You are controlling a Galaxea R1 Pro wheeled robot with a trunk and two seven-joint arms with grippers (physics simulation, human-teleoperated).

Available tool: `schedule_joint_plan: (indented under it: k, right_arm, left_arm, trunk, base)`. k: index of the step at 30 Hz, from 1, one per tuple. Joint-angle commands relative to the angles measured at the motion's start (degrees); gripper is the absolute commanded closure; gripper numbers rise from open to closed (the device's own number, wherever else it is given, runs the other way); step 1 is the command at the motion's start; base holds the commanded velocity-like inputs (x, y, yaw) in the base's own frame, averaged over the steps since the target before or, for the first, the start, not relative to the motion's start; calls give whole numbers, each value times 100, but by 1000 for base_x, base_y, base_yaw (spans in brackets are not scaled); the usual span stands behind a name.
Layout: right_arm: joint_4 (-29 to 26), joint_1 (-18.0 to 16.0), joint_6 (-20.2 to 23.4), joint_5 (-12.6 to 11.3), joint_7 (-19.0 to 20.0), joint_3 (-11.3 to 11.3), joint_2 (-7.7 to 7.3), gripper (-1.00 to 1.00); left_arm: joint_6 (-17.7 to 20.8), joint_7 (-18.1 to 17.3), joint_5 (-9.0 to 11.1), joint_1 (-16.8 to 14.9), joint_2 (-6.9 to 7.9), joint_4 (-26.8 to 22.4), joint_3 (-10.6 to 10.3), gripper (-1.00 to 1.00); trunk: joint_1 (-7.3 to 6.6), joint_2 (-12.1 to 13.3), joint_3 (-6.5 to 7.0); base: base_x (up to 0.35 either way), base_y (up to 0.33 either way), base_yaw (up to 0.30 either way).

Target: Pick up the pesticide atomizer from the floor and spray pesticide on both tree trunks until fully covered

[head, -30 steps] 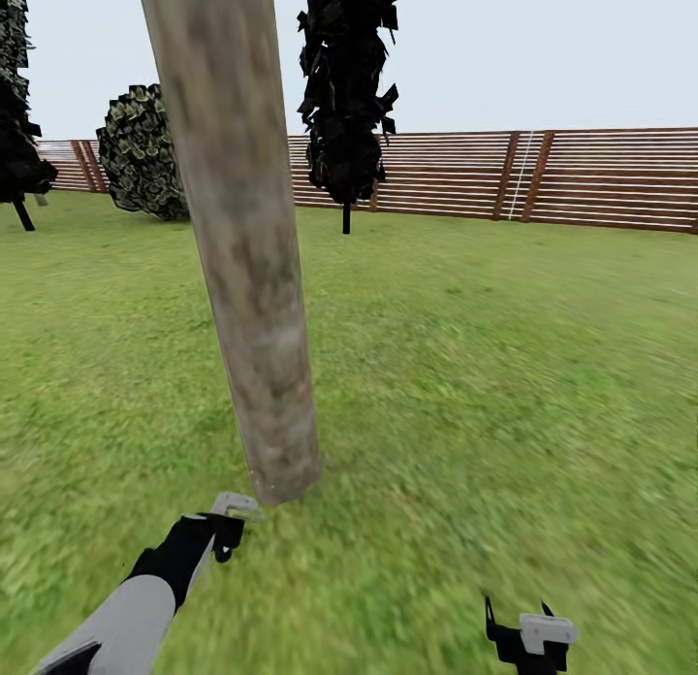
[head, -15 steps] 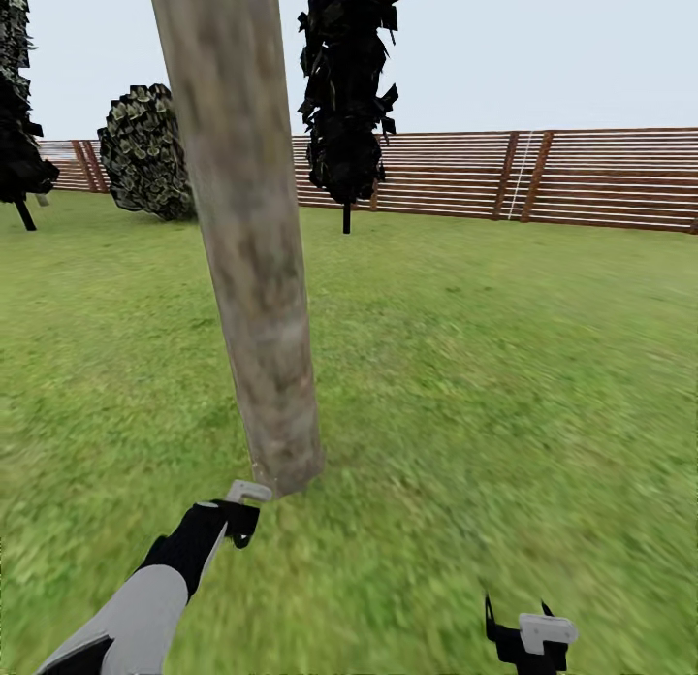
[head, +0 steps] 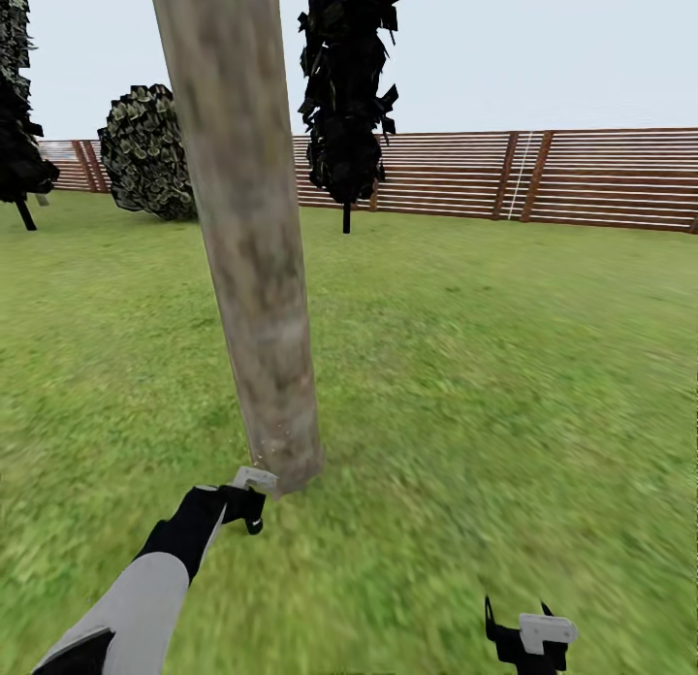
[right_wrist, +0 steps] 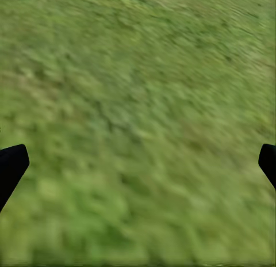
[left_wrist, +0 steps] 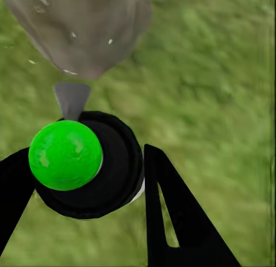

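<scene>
Spraying stage: you are clamping the left tool point(left_wrist: 80, 180) on the pesticide atomizer point(left_wrist: 86, 163), nozzle now nearer the tree trunk point(head: 254, 268) base than a second ago; its dot is showing green. Right tool point(head: 528, 636) is hanging open, empty.

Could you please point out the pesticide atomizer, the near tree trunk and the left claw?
pesticide atomizer point(left_wrist: 65, 155): left wrist view, green dot.
near tree trunk point(head: 254, 268): head view, mid-column.
left claw point(left_wrist: 86, 189): left wrist view, between fingertips.

The left gripper point(head: 250, 505), gripping the pesticide atomizer point(head: 254, 480), is edging forward toward the base of the tree trunk point(head: 254, 268), its cap now just beside the bark.
</scene>
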Motion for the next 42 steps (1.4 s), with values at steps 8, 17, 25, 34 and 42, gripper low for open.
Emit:
schedule_joint_plan:
  k: [8, 17, 25, 34, 42]
  right_arm:
    - [-1, 0, 0, 1, 1, 0, 0, -100]
    - [2, 0, 0, 2, 8, 0, 0, -100]
    - [2, 0, 8, 2, 17, 0, 0, -100]
    - [2, 0, 9, 2, 17, 0, 0, -100]
    - [-1, 0, 9, 2, 17, 0, -6, -100]
  left_arm:
    - [841, -46, 22, 4, 226, -1080, 16, 100]
    - [1124, -53, 29, 39, -61, -1375, -574, 100]
    - [1137, -424, 459, -34, 528, -1413, -472, 100]
    - [1138, -458, 465, -43, -8, -1457, -802, 100]
    - [1929, -481, 505, -204, 309, -2647, -856, 100]
  trunk:
    - [0, 0, 0]
    - [0, 0, 0]
    - [0, 0, 0]
    - [0, 0, 0]
    - [0, 0, 0]
  base:
    - [-141, 0, 0]
    - [-2, 0, 0]
    - [0, 0, 0]
    - [-65, 0, 0]
    - [-3, 0, 0]
